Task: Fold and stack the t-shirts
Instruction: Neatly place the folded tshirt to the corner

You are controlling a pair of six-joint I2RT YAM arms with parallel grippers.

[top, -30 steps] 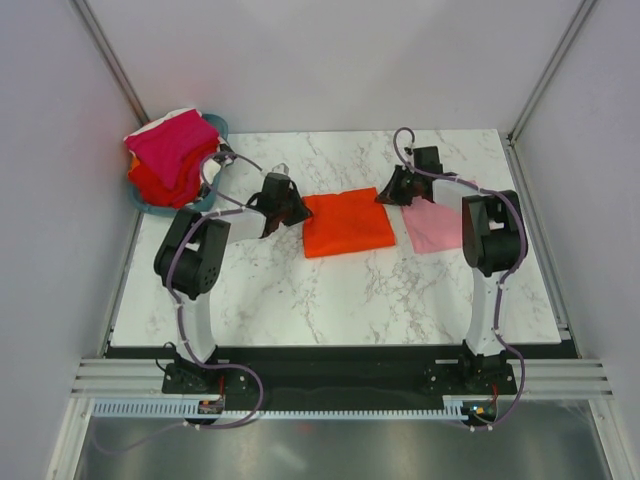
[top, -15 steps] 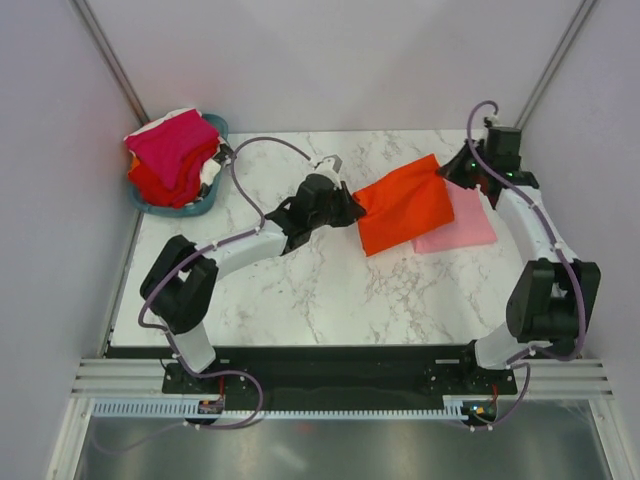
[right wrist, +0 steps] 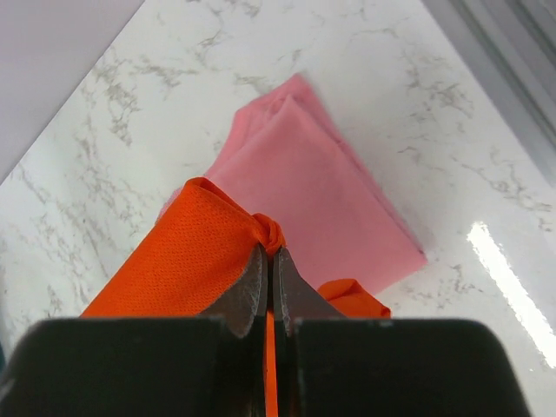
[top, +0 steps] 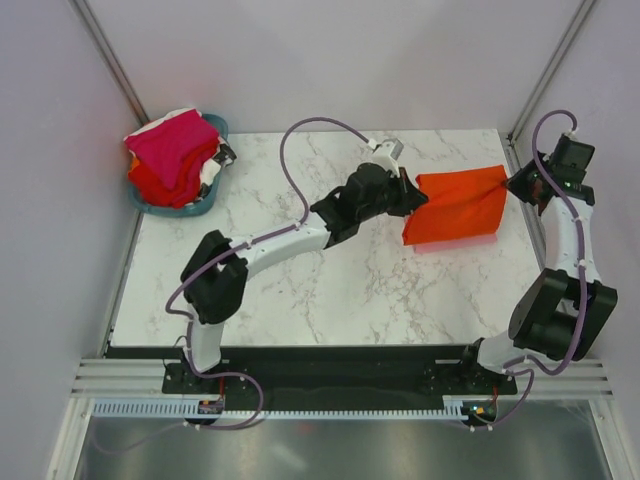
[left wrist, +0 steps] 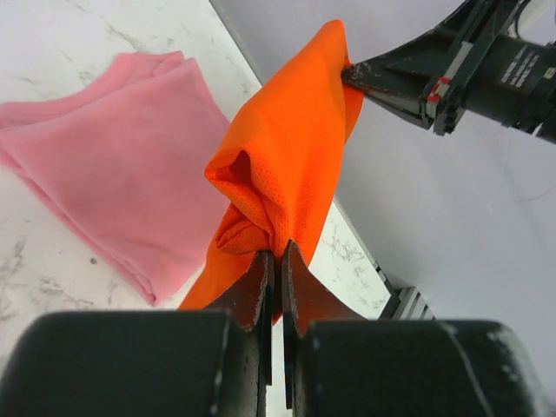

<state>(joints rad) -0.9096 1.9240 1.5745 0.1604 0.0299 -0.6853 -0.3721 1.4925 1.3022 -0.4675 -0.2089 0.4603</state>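
From above, orange shirt (top: 458, 205) hides pink shirt (left wrist: 113, 156); edge shows.

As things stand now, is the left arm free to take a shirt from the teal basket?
Probably not yet. The left end effector is shut on the orange shirt, shared with the right end effector, far from the basket. Nothing blocks the path otherwise.

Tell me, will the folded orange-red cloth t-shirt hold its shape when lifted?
Probably not: the folded orange-red cloth t-shirt droops between the left gripper and right gripper, bunching at each pinch. Likely light, since two small pinches carry it.
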